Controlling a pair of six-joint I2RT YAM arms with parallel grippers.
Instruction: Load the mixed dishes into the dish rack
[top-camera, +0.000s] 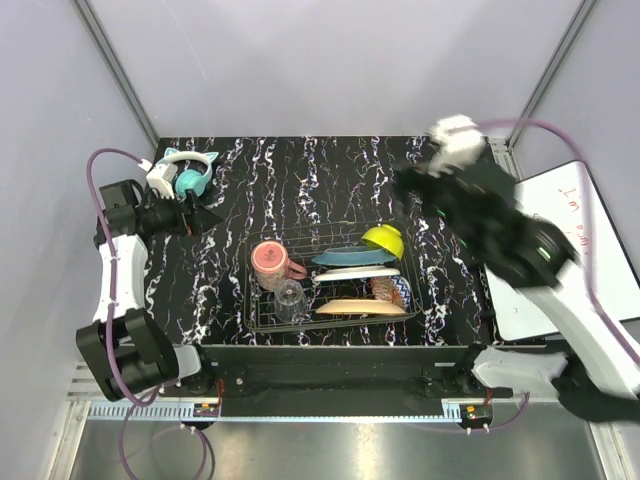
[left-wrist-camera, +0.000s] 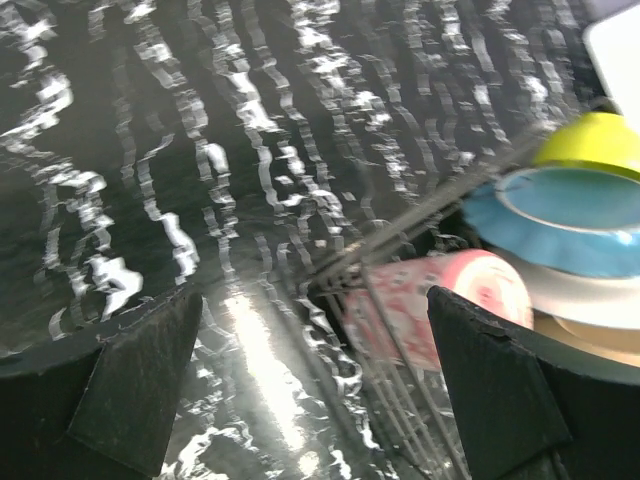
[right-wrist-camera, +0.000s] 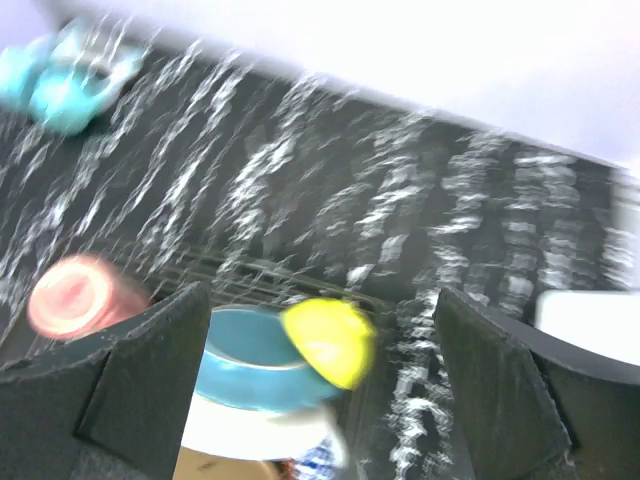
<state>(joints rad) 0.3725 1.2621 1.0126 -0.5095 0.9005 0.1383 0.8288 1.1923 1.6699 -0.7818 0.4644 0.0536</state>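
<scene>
All seven dishes are seen inside the rack (top-camera: 300, 327) at the lower centre of the top view. The mug (top-camera: 270, 262) and glass (top-camera: 289, 298) are at its left end, the teal plate (top-camera: 350, 257), white plate (top-camera: 357, 272) and tan plate (top-camera: 360, 307) are ranked in the middle, and the yellow bowl (top-camera: 384, 239) and red bowl (top-camera: 390, 290) are at the right. The left fingers (left-wrist-camera: 140, 385) are spread wide and hold nothing, at the upper left just beside the headphones (top-camera: 188, 175). The right fingers (right-wrist-camera: 150, 380), likewise wide apart and empty, are raised at the upper right and are blurred. The loading is judged all but done, so the hazards lie in clearing away. The yellow bowl is perched tilted at the rack's far right corner, and could be tipped out if the rack were knocked by the right arm. The headphones could be dragged, or taken for a dish, by the left fingers — they are no part of the load.
</scene>
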